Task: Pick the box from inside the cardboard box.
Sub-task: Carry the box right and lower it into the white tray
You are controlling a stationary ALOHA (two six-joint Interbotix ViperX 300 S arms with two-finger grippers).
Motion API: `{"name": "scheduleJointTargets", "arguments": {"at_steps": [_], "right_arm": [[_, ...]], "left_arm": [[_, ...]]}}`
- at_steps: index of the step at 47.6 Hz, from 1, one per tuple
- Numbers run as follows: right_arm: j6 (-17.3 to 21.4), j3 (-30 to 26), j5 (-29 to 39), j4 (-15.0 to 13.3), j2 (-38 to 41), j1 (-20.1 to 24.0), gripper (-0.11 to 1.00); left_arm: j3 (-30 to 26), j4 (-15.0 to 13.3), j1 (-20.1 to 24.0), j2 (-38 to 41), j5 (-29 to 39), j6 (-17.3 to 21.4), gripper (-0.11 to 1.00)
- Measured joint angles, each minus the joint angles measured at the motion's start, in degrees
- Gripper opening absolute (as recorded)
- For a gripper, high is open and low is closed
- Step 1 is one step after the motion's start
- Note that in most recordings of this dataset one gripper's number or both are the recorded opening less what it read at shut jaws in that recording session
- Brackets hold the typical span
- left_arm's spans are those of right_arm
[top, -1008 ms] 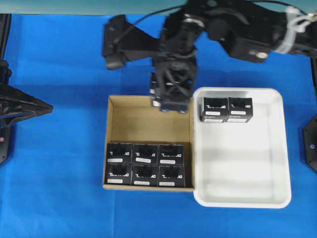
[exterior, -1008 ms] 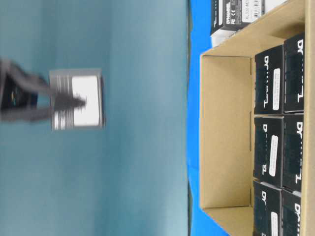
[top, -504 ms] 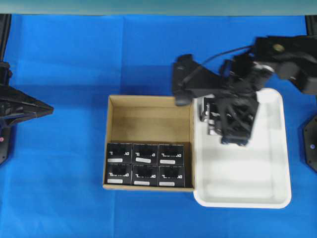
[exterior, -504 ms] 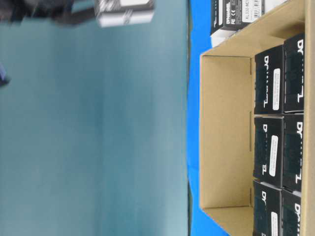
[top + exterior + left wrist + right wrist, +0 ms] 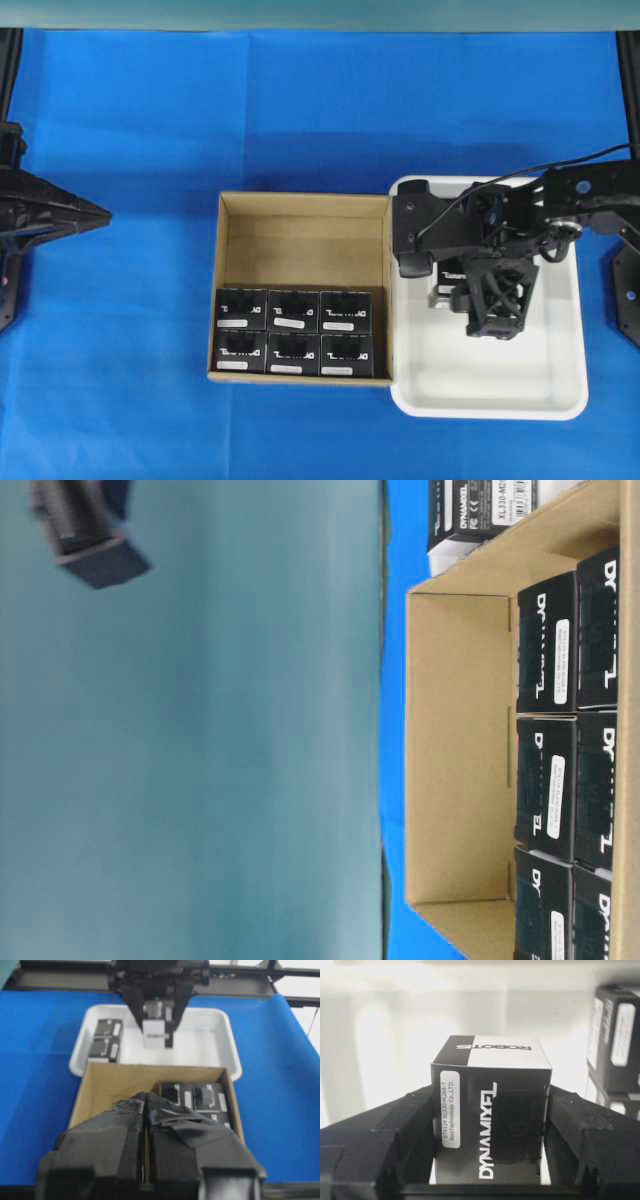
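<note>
My right gripper (image 5: 490, 1096) is shut on the box (image 5: 492, 1105), a small black cuboid with white lettering and a white label. Seen from overhead, the right gripper (image 5: 472, 296) holds the box (image 5: 446, 291) low over the white tray (image 5: 560, 390), to the right of the cardboard box (image 5: 300, 235). The left wrist view shows the box (image 5: 157, 1035) hanging between the right fingers above the tray. Several black boxes (image 5: 294, 330) fill the carton's front rows. At the far left, my left gripper (image 5: 98, 213) is shut and empty, its fingers (image 5: 131, 1115) pressed together.
Two black boxes (image 5: 105, 1042) sit in the tray's back corner and show at the right edge (image 5: 615, 1045) of the right wrist view. The carton's back row (image 5: 300, 250) holds nothing. Blue cloth (image 5: 120, 380) covers the table around both containers.
The right gripper carried the box from above the carton's far edge rightward over the tray, then forward and lower. The left arm has not moved.
</note>
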Motion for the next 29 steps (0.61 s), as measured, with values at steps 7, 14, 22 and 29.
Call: {"name": "scheduleJointTargets", "arguments": {"at_steps": [7, 14, 22, 29], "right_arm": [[-0.09, 1.85, -5.36, -0.18, 2.02, 0.0, 0.63], [-0.26, 2.2, -8.7, -0.79, 5.1, 0.0, 0.63], [-0.26, 2.2, -11.07, -2.9, 7.65, 0.0, 0.63], [-0.26, 2.2, -11.78, -4.39, 8.96, -0.35, 0.63]], "left_arm": [[-0.26, 0.09, 0.0, -0.09, 0.0, 0.0, -0.04], [-0.62, 0.09, 0.09, 0.0, -0.18, 0.0, -0.04], [-0.62, 0.09, 0.09, 0.0, -0.18, 0.0, -0.04], [-1.14, 0.0, 0.0, 0.0, -0.26, 0.09, -0.04]]}}
